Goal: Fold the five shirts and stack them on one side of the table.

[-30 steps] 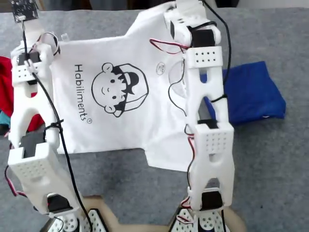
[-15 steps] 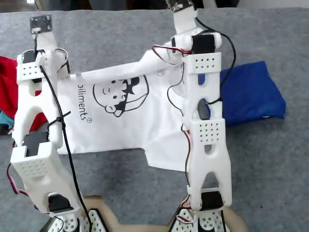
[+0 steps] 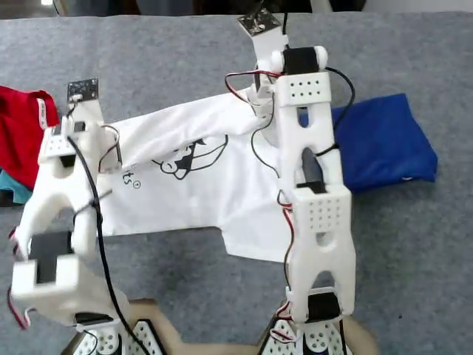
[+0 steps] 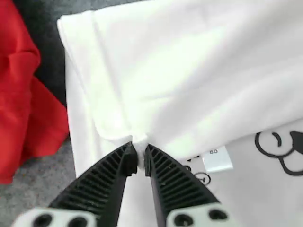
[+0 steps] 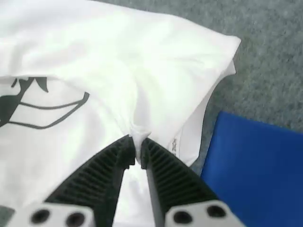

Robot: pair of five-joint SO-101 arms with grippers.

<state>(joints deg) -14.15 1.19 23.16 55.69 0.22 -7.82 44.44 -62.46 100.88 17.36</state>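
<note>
Both claws had drawn the far edge of the white shirt, spread mid bench, toward 6 o'clock over its print. Wrist views showed left claw and right claw each pinched shut on that edge. High view held blue shirt at 3 o'clock, red shirt at 9.

I see the white shirt at centre, far edge doubled toward 6 o'clock; blue shirt at 3 o'clock, red shirt at 9 o'clock.
</note>
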